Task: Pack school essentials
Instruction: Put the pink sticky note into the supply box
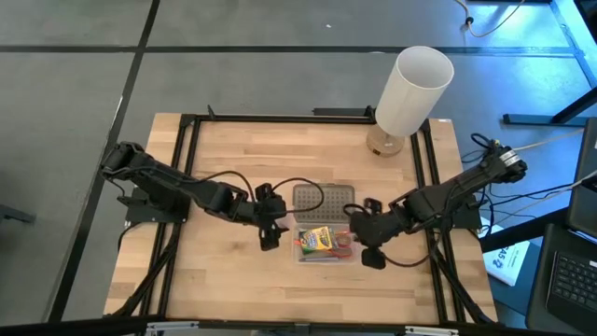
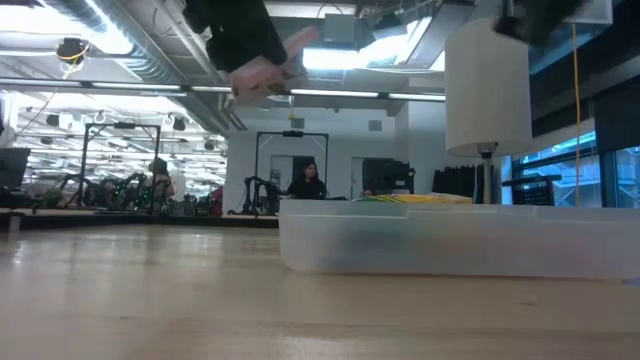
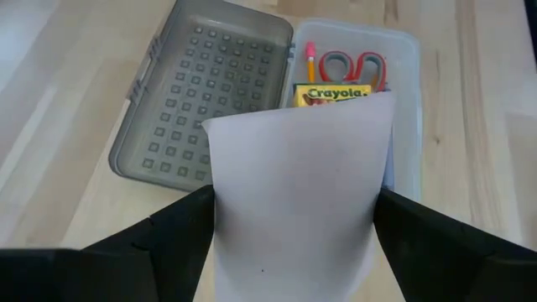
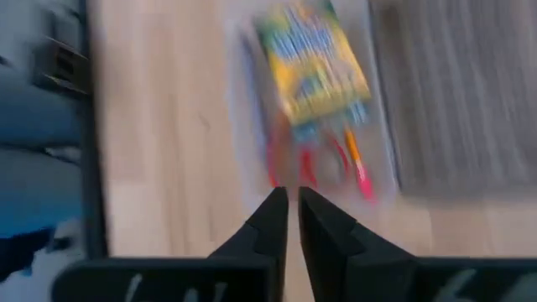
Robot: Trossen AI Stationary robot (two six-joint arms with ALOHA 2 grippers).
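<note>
My left gripper (image 3: 294,205) is shut on the small pale pink pad (image 3: 294,184) and hangs above the table just left of the clear box (image 3: 404,59). In the box lie the green-yellow crayon box (image 3: 336,92), the red-handled scissors (image 3: 357,65) and an orange pencil (image 3: 310,60). The box's grey dotted lid (image 3: 201,101) lies open flat on its far side. My right gripper (image 4: 292,201) is shut on nothing, above the table at the box's right side (image 1: 371,245). The purple pen lies in the box along its near side. My left gripper pinches the pad between its two fingers, one finger (image 3: 180,222) on each of two opposite side edges (image 3: 220,193). The fingers slant down toward the box from the table's left. The pad (image 2: 262,72) is lifted clear, high above the table, and tilted.
A tall white cylinder lamp (image 1: 410,89) stands at the table's far right. A black frame (image 1: 187,168) runs along the table's left, far and right sides. Cables trail from both arms. Bare wood lies near the table's near edge (image 1: 233,289).
</note>
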